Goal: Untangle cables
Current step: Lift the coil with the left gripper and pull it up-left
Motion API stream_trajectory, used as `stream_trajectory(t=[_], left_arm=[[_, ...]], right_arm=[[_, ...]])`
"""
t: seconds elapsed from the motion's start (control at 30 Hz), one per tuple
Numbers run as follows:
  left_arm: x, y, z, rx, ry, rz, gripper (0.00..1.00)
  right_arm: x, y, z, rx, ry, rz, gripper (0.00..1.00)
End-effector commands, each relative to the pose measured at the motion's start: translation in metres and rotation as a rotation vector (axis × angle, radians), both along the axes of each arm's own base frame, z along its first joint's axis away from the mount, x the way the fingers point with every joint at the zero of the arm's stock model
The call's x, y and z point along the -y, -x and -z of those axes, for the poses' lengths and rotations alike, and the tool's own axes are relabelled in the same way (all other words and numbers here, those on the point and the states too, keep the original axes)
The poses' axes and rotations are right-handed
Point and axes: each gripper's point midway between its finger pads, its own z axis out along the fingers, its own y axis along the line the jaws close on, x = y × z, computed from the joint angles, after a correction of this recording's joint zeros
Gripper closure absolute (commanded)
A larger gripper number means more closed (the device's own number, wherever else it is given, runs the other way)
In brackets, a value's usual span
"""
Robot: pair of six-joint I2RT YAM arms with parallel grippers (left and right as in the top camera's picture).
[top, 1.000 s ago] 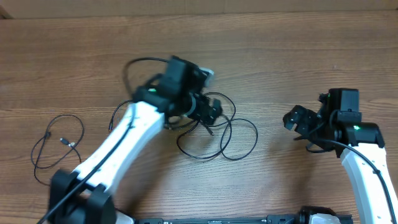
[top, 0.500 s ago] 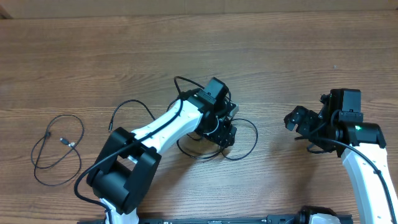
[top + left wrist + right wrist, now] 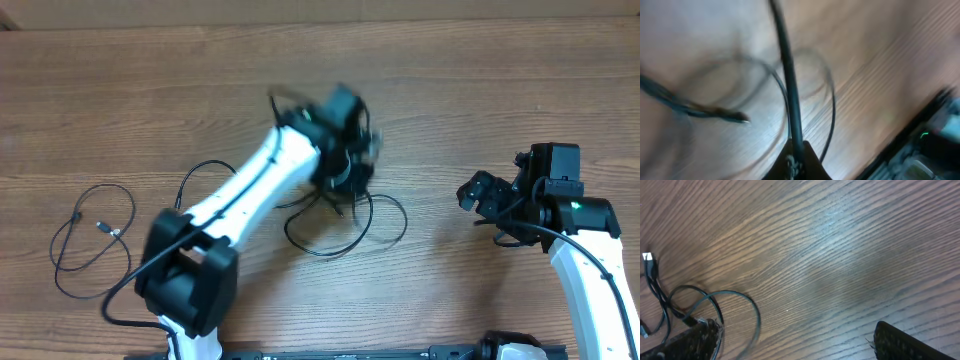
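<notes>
My left gripper (image 3: 796, 152) pinches one cable (image 3: 786, 75).
I clamp it to draw it from the tangle (image 3: 345, 213); my right gripper (image 3: 478, 193) stands wide, apart.

Table (image 3: 480, 120): brown wood-grain top, with the grain running side to side in the overhead view, and it fills nearly the whole frame. A pale tan strip (image 3: 320, 12) lies along the far edge beyond the table, too little of it showing to tell what it is. In the right wrist view, a soft pale glare (image 3: 840, 220) lies across the grain.
</notes>
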Motion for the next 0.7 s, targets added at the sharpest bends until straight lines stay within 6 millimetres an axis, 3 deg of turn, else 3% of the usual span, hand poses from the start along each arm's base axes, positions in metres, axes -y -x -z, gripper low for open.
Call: stream_trajectory(t=[0.0,0.07,0.17,0.3,0.4,0.53,0.6,0.67], left_arm=[[-0.018,-0.066,-0.13,0.317,0.135,-0.034,0.96],[-0.037,-0.087,-0.19,0.443,0.188,-0.093,0.96],[-0.072,-0.101,-0.272,0.624,0.26,-0.179,0.96],[-0.119,-0.092,-0.367,0.827,0.393,-0.28,0.96],[-0.155,-0.076,-0.42,0.947,0.474,-0.353,0.96],[-0.189,-0.052,-0.457,1.002,0.573,-0.409,0.96],[-0.192,-0.048,-0.456,0.982,0.586,-0.401,0.96],[-0.188,-0.046,-0.441,0.908,0.58,-0.405,0.96]], right_arm=[[0.001,-0.004,-0.01,0.035,0.0,-0.001,0.03],[0.001,-0.004,-0.01,0.035,0.0,-0.001,0.03],[0.001,-0.004,-0.01,0.035,0.0,-0.001,0.03],[0.001,-0.005,-0.01,0.038,0.001,-0.001,0.03],[0.001,-0.006,-0.011,0.044,0.001,-0.001,0.03],[0.001,-0.007,-0.011,0.047,0.002,-0.001,0.03],[0.001,-0.007,-0.011,0.048,0.002,-0.001,0.03],[0.001,-0.008,-0.011,0.05,0.001,-0.001,0.03]])
